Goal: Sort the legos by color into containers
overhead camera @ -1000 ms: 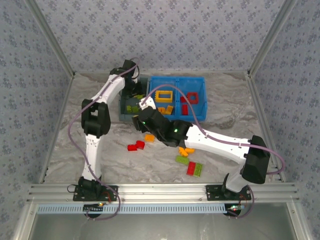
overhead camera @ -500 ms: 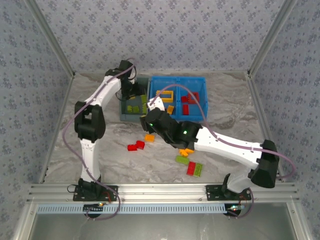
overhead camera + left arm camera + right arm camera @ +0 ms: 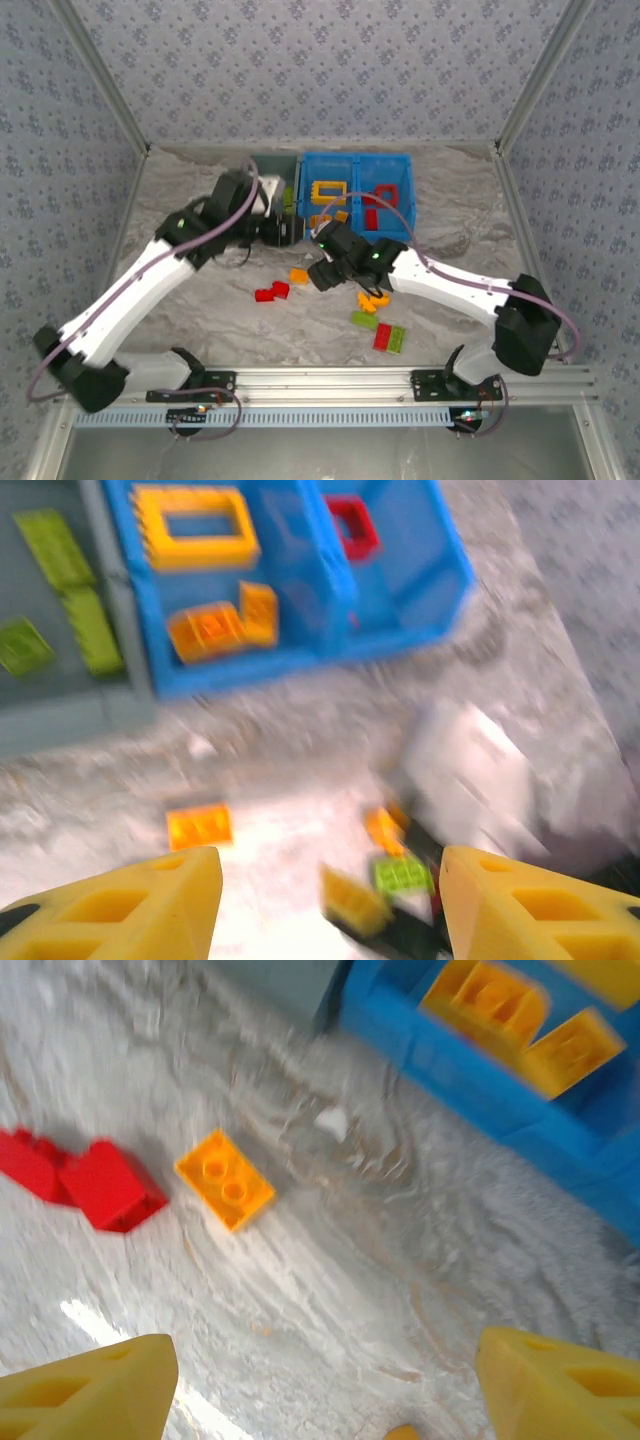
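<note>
Loose legos lie on the table: an orange brick (image 3: 298, 275), two red ones (image 3: 270, 291), and an orange, green and red cluster (image 3: 378, 322) to the right. My right gripper (image 3: 322, 275) (image 3: 325, 1400) hovers open over bare table, with the orange brick (image 3: 225, 1180) and red bricks (image 3: 85, 1180) ahead and to its left. My left gripper (image 3: 288, 232) (image 3: 330, 910) is open and empty in front of the containers. The blue tray (image 3: 300, 655) holds a yellow frame (image 3: 195, 525), orange bricks (image 3: 215, 630) and a red frame (image 3: 352, 528). The grey bin (image 3: 100, 695) holds green bricks (image 3: 60, 590).
The left arm's white links (image 3: 150, 280) stretch high across the table's left side and cover part of the grey bin (image 3: 275, 165). Wallpapered walls close in the table on three sides. An aluminium rail (image 3: 320, 380) runs along the near edge.
The left arm swung up and toward the near edge from over the grey bin, its gripper now before the containers. The right gripper drew back from the tray to the table. Both opened wider.
</note>
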### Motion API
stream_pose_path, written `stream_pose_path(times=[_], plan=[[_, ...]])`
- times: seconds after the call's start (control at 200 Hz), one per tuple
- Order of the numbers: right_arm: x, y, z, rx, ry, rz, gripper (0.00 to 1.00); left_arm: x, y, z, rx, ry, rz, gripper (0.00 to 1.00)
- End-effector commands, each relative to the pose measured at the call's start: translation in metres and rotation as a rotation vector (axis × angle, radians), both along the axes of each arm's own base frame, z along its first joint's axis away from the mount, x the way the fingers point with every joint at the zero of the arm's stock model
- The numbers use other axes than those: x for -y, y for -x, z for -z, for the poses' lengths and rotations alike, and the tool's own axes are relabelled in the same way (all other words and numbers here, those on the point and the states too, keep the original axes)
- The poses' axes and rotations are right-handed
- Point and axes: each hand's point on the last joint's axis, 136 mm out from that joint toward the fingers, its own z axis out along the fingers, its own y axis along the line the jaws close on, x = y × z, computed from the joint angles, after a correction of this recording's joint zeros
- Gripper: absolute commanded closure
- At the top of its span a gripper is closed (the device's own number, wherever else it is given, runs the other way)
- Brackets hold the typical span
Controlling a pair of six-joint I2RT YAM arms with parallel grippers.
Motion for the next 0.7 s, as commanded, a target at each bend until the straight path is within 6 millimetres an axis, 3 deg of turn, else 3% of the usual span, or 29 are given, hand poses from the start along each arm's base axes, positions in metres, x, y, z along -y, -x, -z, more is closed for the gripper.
stream_pose_path(times=[0.0, 0.025, 0.06, 0.115, 0.255, 0.485, 0.695], plan=[[-0.011, 0.009, 0.022, -0.069, 0.1, -0.182, 0.15, -0.01, 0.043, 0.013, -0.032, 0.032, 0.001, 0.4], [-0.008, 0.012, 0.035, -0.099, 0.146, -0.203, 0.14, -0.013, 0.054, 0.015, -0.034, 0.044, 0.008, 0.4], [-0.017, 0.006, 0.033, -0.098, 0.154, -0.224, 0.14, -0.016, 0.067, 0.018, -0.04, 0.061, 0.015, 0.4], [-0.024, 0.002, 0.047, -0.124, 0.197, -0.252, 0.14, -0.022, 0.084, 0.02, -0.044, 0.092, 0.025, 0.41], [-0.038, -0.013, 0.07, -0.134, 0.259, -0.272, 0.14, -0.04, 0.109, 0.027, -0.046, 0.156, 0.03, 0.4], [-0.05, -0.022, 0.098, -0.164, 0.308, -0.297, 0.17, -0.066, 0.118, 0.023, -0.018, 0.191, -0.015, 0.4], [-0.062, -0.029, 0.105, -0.167, 0.301, -0.311, 0.25, -0.066, 0.117, 0.025, -0.018, 0.187, -0.02, 0.4]])
